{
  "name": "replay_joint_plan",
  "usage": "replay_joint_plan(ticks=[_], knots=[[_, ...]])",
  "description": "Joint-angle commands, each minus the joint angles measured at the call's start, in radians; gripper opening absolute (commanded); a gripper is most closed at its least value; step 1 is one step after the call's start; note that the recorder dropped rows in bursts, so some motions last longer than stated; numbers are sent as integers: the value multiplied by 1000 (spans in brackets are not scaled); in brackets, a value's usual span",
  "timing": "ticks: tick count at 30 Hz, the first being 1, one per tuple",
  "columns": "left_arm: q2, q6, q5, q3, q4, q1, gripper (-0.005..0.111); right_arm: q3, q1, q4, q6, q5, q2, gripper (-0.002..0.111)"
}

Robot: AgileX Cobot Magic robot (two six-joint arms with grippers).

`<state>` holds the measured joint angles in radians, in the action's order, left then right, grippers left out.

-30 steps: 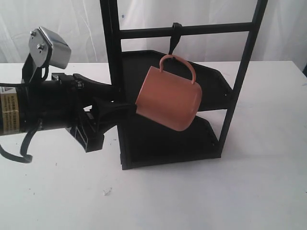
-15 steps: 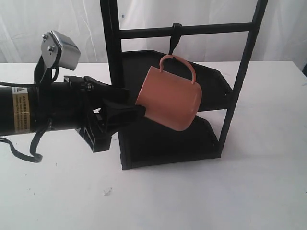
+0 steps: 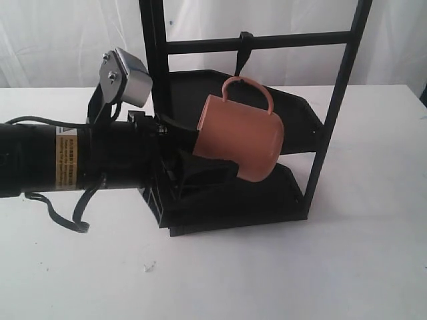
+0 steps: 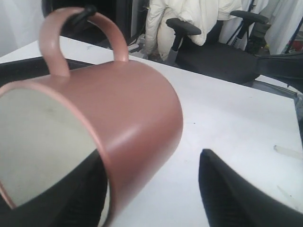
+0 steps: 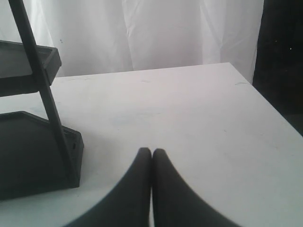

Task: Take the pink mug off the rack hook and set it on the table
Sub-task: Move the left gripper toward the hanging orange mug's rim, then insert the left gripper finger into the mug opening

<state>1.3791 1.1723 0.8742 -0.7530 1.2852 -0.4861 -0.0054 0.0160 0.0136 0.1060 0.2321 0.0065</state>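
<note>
While the pink mug (image 3: 240, 143) is hung by its thin handle on the rack hook (image 3: 241, 57), the black left arm (image 3: 67, 160) is stretched in from the left side of the exterior view, over the white table (image 3: 267, 273). A shiny silver camera box (image 3: 130, 79) is seen on top of the arm. The left gripper (image 4: 150, 158) is held part open at the mug's mouth. In the left wrist view one black finger (image 4: 78, 201) is seen at the cream inside of the mug. The other finger is kept outside, and a strip of white table is seen between it and the pink wall. Nothing is squeezed yet.

The mug is tipped, with its mouth turned to the arm. It is hung clear of the table, in front of the black shelves (image 3: 293, 110). The hook is fixed to the top bar (image 3: 293, 41) of the tall black rack (image 3: 155, 67).

Farther right, in the right wrist view, the right gripper (image 5: 151, 151) is pressed shut with nothing in it. It is held over bare table, near the rack's bottom shelf (image 5: 33, 156).
</note>
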Motion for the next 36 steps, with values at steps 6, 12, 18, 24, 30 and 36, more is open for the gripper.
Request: replay_joint_plan(ticks=[6,12,18,24,30,36], knots=[[-1,-2,21,-5,-28,-5,61,5,-4,-6,2,-12,-6,0],[25,-4,33,-5,-58,-5,61,5,-4,-6,2,-12,-6,0],[56,-28,49,-5,-73,-5,61,5,-4,-6,2,-12,-6,0],[70,-49,49,-5,-81,-5,61,5,-4,-6,2,-12,-6,0],[70,-70,49,-5,-100,-5,61,5,-4,-6,2,-12,-6,0],[72,-104,49,-5,-142,-5,61,5,-4,-6,2,-12,-6,0]])
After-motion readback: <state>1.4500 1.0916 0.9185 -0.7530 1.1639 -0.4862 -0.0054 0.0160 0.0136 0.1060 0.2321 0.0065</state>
